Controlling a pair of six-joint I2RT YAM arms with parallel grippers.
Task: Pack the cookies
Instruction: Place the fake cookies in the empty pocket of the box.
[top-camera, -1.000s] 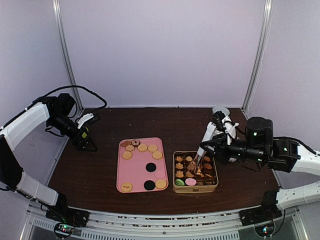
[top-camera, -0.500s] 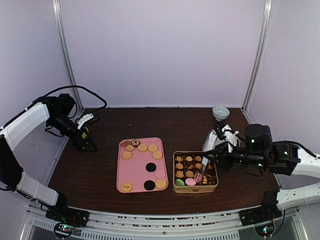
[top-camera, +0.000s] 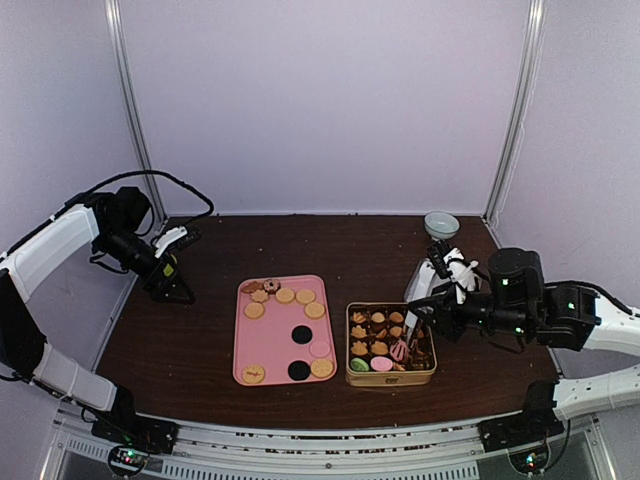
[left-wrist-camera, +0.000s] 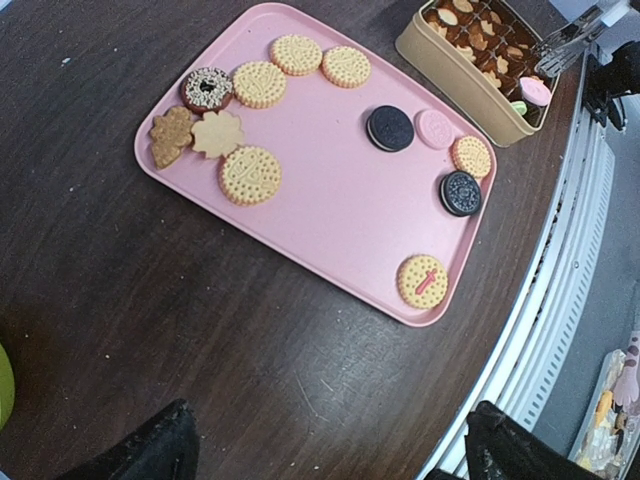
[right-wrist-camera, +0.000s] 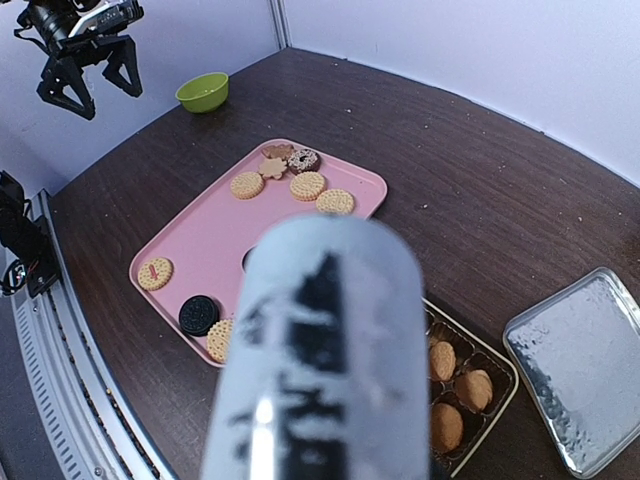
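Note:
The cookies lie partly on a pink tray (top-camera: 270, 345): tan rounds (top-camera: 285, 295) along its far edge, two black discs (top-camera: 301, 334) and a pink one (top-camera: 320, 349). More cookies fill a gold tin (top-camera: 390, 378) to the right of the tray. My right gripper (top-camera: 438, 318) is shut on metal tongs (top-camera: 408, 338) whose tips reach down into the tin. In the right wrist view the blurred tongs handle (right-wrist-camera: 320, 350) hides my fingers. My left gripper (top-camera: 170, 278) is open and empty, held over the table left of the tray (left-wrist-camera: 330, 200).
The tin's silver lid (right-wrist-camera: 580, 360) lies right of the tin. A green bowl (right-wrist-camera: 202, 91) stands at the far left by the left gripper. A pale bowl (top-camera: 441, 222) sits at the back right. The table's near edge rail (left-wrist-camera: 590, 250) runs close to the tray.
My right arm has come down and nearer, bringing the tongs a little lower at the tin. The left arm has not moved.

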